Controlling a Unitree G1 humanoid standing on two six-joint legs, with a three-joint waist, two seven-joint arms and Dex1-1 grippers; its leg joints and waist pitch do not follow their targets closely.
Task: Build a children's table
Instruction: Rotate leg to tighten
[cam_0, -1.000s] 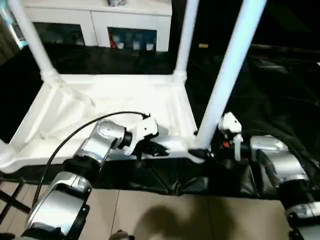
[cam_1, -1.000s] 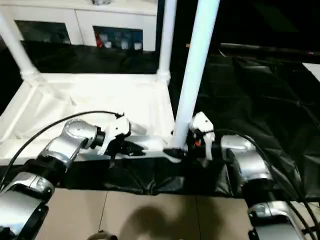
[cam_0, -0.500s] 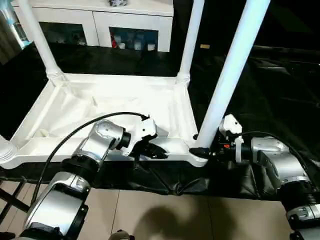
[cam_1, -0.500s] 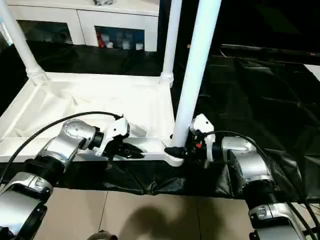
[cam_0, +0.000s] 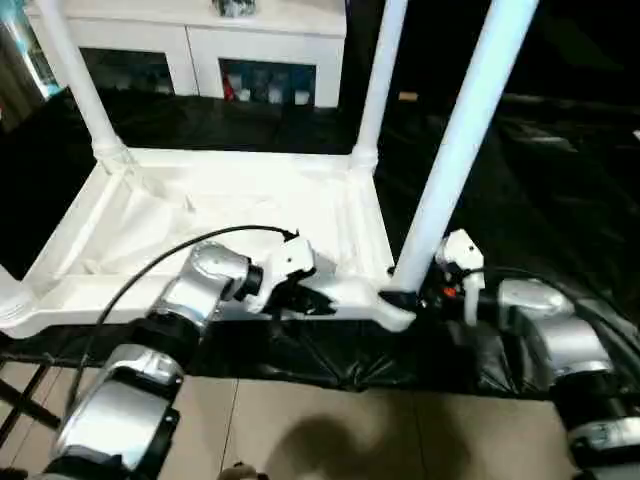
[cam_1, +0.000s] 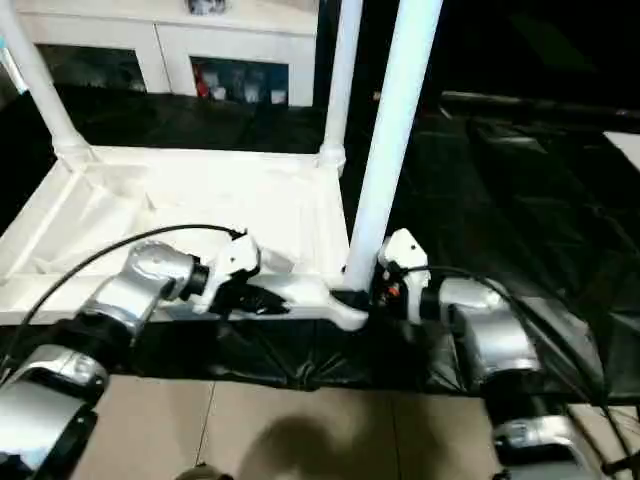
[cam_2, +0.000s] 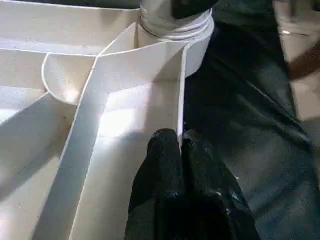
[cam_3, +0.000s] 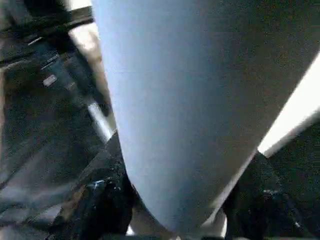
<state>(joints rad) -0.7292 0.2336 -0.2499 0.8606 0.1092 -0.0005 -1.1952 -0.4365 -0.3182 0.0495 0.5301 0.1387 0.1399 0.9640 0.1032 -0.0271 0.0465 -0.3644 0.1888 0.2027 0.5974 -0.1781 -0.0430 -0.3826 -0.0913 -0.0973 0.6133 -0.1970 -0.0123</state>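
Your right gripper (cam_3: 175, 210) has narrowed its fingers around the near-right leg (cam_0: 455, 160) of the upturned children's table (cam_0: 200, 215), while your left gripper (cam_2: 181, 145) pinches the near rim, steadying it.

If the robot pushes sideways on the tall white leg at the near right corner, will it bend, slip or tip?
The long round tapering white plastic leg looks stiff, so it will probably not bend. Its smooth surface may slip between the right gripper fingers. It stands upright in a round corner socket, so it may lean if not fully seated.
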